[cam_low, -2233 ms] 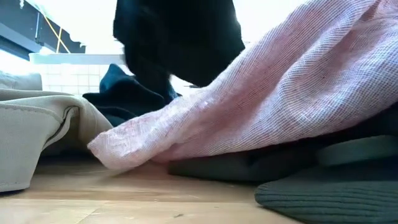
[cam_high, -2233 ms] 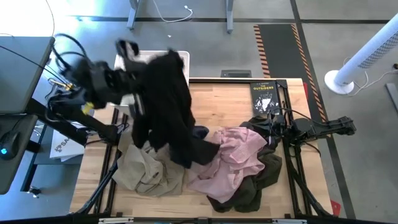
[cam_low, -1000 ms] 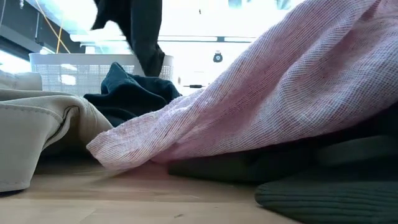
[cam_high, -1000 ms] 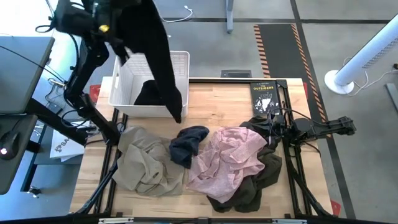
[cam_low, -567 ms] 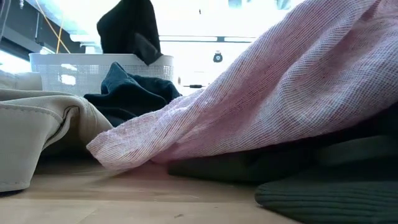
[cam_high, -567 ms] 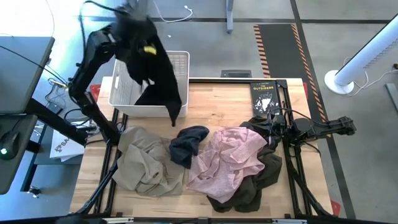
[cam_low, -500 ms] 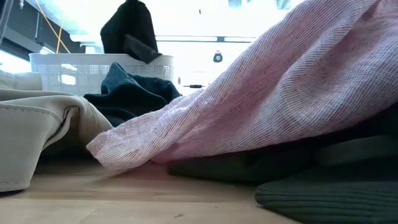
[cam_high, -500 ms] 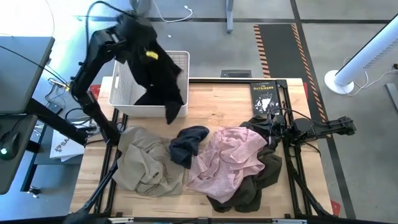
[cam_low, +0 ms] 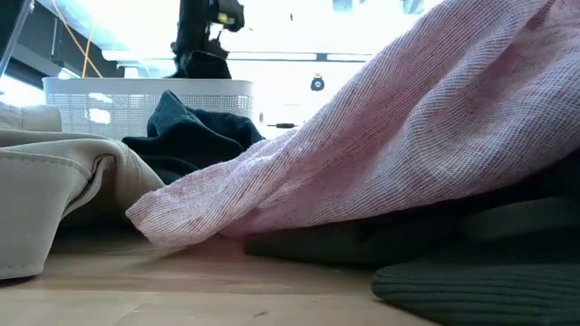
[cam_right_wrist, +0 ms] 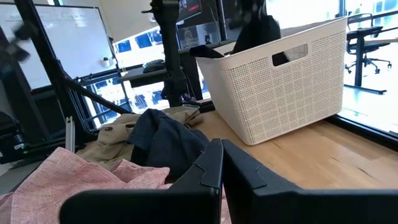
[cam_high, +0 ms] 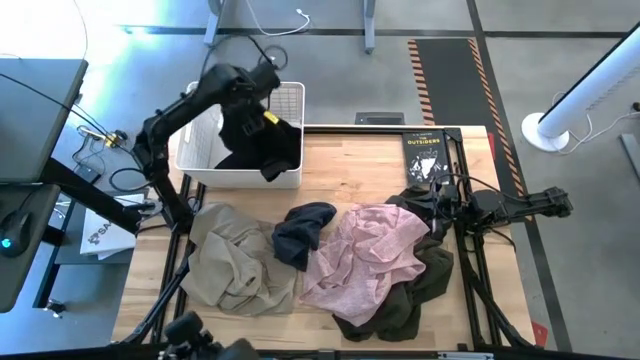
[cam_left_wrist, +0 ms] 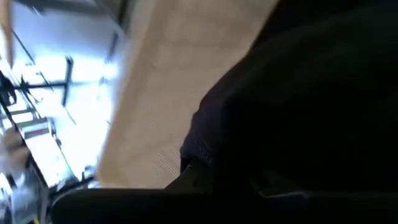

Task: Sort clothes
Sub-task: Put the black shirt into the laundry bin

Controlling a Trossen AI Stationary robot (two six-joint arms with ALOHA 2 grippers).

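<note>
My left gripper (cam_high: 255, 108) is over the white lattice basket (cam_high: 195, 160) at the table's far left, shut on the black garment (cam_high: 262, 145), which lies bunched in the basket. In the low view the gripper (cam_low: 204, 36) stands just above the basket's rim. The khaki-beige garment (cam_high: 235, 265), the navy-grey one (cam_high: 303, 230), the light pink one (cam_high: 370, 255) and the dark olive one (cam_high: 420, 285) lie in a heap on the table. My right gripper (cam_right_wrist: 221, 163) is shut and empty at the table's right, beside the pink garment. My left gripper holds the black garment at its top (cam_low: 201, 62), coming from above; the cloth hides the fingers in the left wrist view (cam_left_wrist: 298, 93). The garment's bulk lies in the basket. A fold (cam_high: 278, 165) hangs over the basket's near right corner.
A black paperback book (cam_high: 425, 155) lies at the table's far right. The pink garment (cam_low: 381, 154) fills the low view's foreground. A white fan (cam_high: 590, 90) stands on the floor beyond the right edge. Bare wood shows between basket and book.
My left gripper has come down from high above the basket to just over its rim, carrying the black garment. The garment, which hung long and straight, has sunk into the basket and bunched up, with one fold over the near right corner.
</note>
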